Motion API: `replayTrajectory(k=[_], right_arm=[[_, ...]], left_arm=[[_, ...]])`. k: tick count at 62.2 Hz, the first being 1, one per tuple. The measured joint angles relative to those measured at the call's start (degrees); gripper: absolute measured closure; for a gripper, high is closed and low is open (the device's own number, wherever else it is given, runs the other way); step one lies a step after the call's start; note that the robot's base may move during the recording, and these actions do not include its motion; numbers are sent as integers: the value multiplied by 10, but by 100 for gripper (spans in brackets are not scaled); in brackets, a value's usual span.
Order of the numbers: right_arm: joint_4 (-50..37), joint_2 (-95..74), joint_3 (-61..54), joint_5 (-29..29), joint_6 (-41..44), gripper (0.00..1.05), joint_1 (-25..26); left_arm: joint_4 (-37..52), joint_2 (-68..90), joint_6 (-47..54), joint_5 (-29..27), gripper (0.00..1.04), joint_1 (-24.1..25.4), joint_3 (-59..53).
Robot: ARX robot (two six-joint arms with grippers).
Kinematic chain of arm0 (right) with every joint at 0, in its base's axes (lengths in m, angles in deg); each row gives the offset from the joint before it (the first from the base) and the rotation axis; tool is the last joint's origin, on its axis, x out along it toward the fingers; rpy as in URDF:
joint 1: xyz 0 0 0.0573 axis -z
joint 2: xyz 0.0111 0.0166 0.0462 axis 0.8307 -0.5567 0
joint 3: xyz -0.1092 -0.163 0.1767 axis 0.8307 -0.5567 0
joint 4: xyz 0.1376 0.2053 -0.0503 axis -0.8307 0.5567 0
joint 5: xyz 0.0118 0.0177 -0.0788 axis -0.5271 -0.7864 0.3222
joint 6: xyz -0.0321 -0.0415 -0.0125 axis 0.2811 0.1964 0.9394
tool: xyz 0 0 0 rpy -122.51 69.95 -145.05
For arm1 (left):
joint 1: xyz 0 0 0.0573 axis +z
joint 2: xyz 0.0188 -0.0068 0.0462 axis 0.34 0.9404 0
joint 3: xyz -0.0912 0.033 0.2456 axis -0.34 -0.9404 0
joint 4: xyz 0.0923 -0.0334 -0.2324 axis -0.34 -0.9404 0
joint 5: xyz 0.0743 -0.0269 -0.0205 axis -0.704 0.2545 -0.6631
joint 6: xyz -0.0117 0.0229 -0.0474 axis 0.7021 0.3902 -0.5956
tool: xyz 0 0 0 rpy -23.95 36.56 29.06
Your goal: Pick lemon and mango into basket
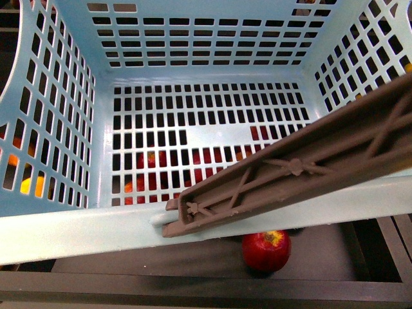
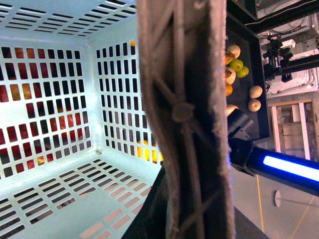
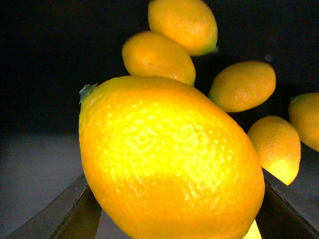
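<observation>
- While the right end effector (image 3: 174, 204) is clamped on the lemon (image 3: 169, 159), its two dark fingers (image 3: 75, 214) sit against opposite flanks of the fruit, which fills the right wrist view.
- Five more lemons (image 3: 158, 56) lie behind it against a dark background, apart from the held one.
- Basket (image 1: 71, 225) fills the front view with its open top toward the camera; red fruit shows below through the floor slots, kind unclear.
- Brown handle (image 1: 290, 170) slants across the near rim toward the right wall.
- Red apple (image 1: 266, 250) rests on the dark surface (image 1: 129, 257) just outside the near rim, under the handle's lower end.
- Left end effector: the handle blocks the left wrist view right at the camera, so I cannot tell its state.
- Right arm (image 2: 291, 168), with a blue light strip, ends at a dark tray (image 2: 249, 30) of pale yellow and green fruit (image 2: 238, 64) beyond the basket.
</observation>
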Motion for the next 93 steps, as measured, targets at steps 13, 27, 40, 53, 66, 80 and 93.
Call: replayTrajectory(k=[13,27,40,53,66,80,93], right_arm=[[0,176,-120,-71,-56,33,5],[33,380,-196,-104,-158,33,-25],[57,537,-206,-78,-261,33,-113],[49,614,-209,10,-372,33,-253],[40,607,-235,96,-398,33,-378],[30,591,-261,122,-396,33,-446],[21,591,-273,123,-396,31,-464]], left_arm=[[0,0,0,0,99,0,0],[0,0,0,0,99,0,0],[0,0,0,0,99,0,0],[0,0,0,0,99,0,0],[0,0,0,1,99,0,0],[0,0,0,0,99,0,0],[0,0,0,0,99,0,0]])
